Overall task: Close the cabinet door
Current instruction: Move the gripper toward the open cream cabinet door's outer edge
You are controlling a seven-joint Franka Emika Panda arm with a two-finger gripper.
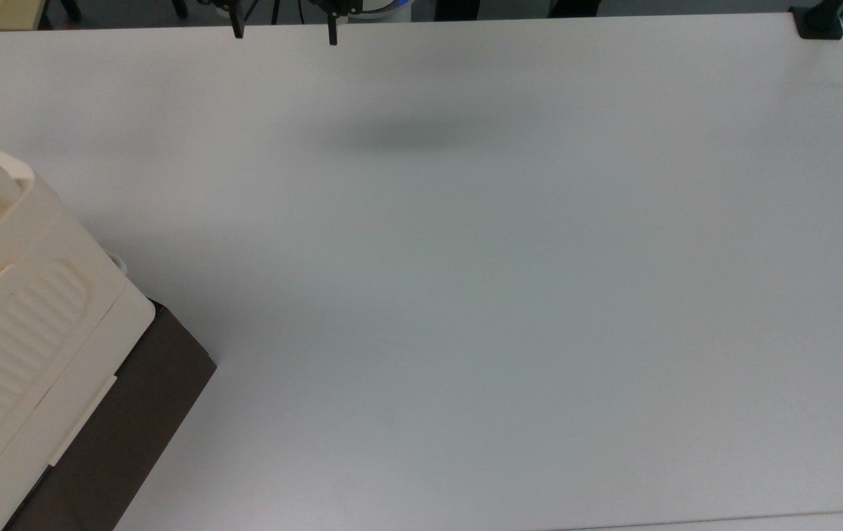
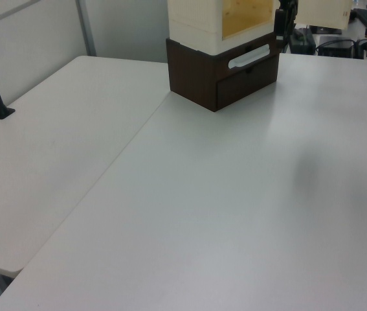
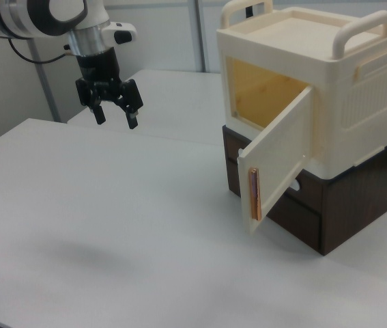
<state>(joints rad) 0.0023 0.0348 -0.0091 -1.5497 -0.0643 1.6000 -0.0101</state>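
Observation:
The cream cabinet (image 3: 330, 55) stands on a dark brown base (image 3: 357, 205) at the right view's right. Its cabinet door (image 3: 282, 157) hangs wide open, swung out from the right side of the opening, with an orange-brown strip (image 3: 254, 195) on its free edge. The yellowish inside is bare. My gripper (image 3: 117, 117) hovers well above the table to the right view's left, far from the door, open and holding nothing. In the top view the gripper (image 1: 285, 37) is at the top edge and the cabinet (image 1: 15, 332) at the lower left. In the left view the gripper (image 2: 285, 23) hangs beside the cabinet (image 2: 196, 19).
The white table (image 1: 465, 295) spreads wide between gripper and cabinet. A white drawer handle (image 2: 251, 57) sits on the dark base. A black clamp (image 1: 819, 22) holds the top view's top right corner. A second table (image 2: 47, 142) joins at the left view's left.

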